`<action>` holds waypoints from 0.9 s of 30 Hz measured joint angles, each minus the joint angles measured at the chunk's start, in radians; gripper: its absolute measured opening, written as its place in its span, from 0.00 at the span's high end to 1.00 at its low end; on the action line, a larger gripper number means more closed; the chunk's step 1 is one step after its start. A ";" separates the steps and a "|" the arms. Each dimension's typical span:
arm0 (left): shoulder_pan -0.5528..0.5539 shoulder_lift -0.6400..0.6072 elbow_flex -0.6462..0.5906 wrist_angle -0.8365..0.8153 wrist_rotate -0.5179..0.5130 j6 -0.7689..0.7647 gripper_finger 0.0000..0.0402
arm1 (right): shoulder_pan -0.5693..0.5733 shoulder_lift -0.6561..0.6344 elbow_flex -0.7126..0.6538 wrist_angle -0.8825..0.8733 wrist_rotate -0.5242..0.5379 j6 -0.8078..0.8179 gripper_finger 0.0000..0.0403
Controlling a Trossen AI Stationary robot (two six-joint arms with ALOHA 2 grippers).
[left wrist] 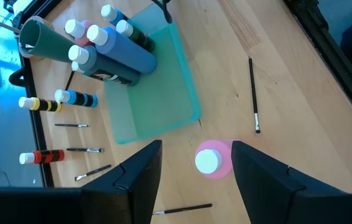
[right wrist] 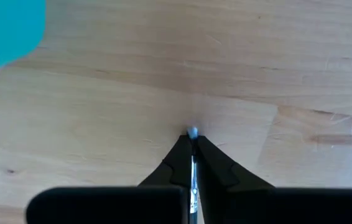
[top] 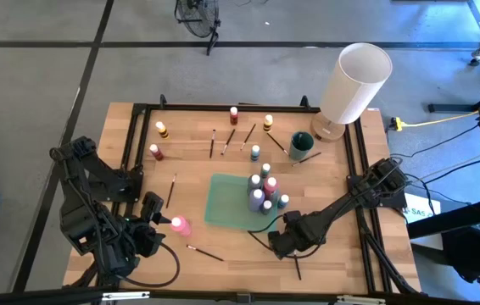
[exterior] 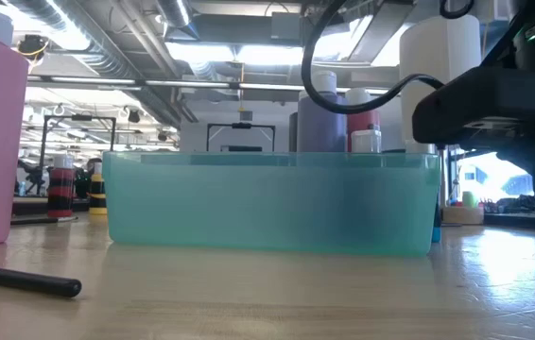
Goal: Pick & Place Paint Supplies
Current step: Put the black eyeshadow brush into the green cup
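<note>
My right gripper (top: 280, 244) points down at the wood near the teal tray (top: 223, 203) and is shut on a thin brush (right wrist: 193, 158). A dark handle (top: 298, 267) shows beside it toward the near edge; whether it is that brush's, I cannot tell. Several paint bottles (top: 262, 191) stand in the tray's right half. A pink bottle (left wrist: 212, 160) stands upright on the table left of the tray. My left gripper (left wrist: 194, 171) hangs open above it, a finger on either side, without touching. My right gripper pinches the brush between its two fingertips (right wrist: 179, 163), at the silver ferrule (right wrist: 193, 180) near the bristle end. The fingers come from above, pointing down. The pale tip (right wrist: 193, 132) sticks out just past them against the wood. Lifted or resting, I cannot tell.
More brushes lie on the wood: one near the front (top: 204, 252), one left of the tray (top: 171, 191), several at the back (top: 230, 140). Loose bottles stand at the far left (top: 156, 152) and far edge (top: 234, 114). A dark green cup (top: 300, 146) and a large white cylinder (top: 354, 85) stand far right.
</note>
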 joint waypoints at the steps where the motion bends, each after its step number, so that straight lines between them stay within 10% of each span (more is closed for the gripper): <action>1: 0.000 0.000 0.000 0.000 0.000 0.000 0.53 | 0.004 0.000 0.005 -0.005 0.013 -0.003 0.98; 18: -0.010 0.000 0.000 0.000 0.002 -0.008 0.53 | 0.094 0.009 0.335 -0.430 0.162 0.043 0.99; 27: -0.036 -0.002 0.000 0.000 -0.033 -0.013 0.53 | 0.163 -0.004 0.614 -0.761 0.511 0.095 0.99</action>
